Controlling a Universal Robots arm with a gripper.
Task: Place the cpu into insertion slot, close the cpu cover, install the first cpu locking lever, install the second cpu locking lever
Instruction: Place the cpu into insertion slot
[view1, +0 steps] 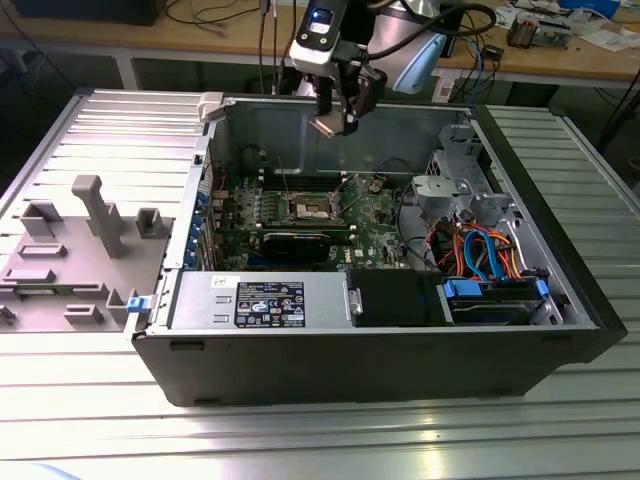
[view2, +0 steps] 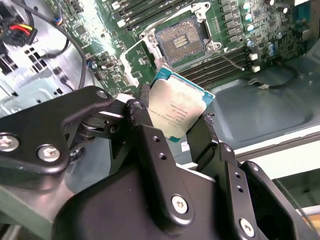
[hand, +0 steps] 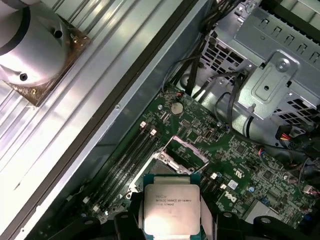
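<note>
While the opened computer case on the worktop held a green motherboard with its insertion slot uncovered, the jaws clamped the silver-topped, teal-edged cpu above the case.

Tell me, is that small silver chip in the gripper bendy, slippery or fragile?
The cpu is probably stiff: it looks flat though the gripper pinches only its edges. Its smooth metal top may be somewhat slippery. Thin and small, it is likely light.
</note>
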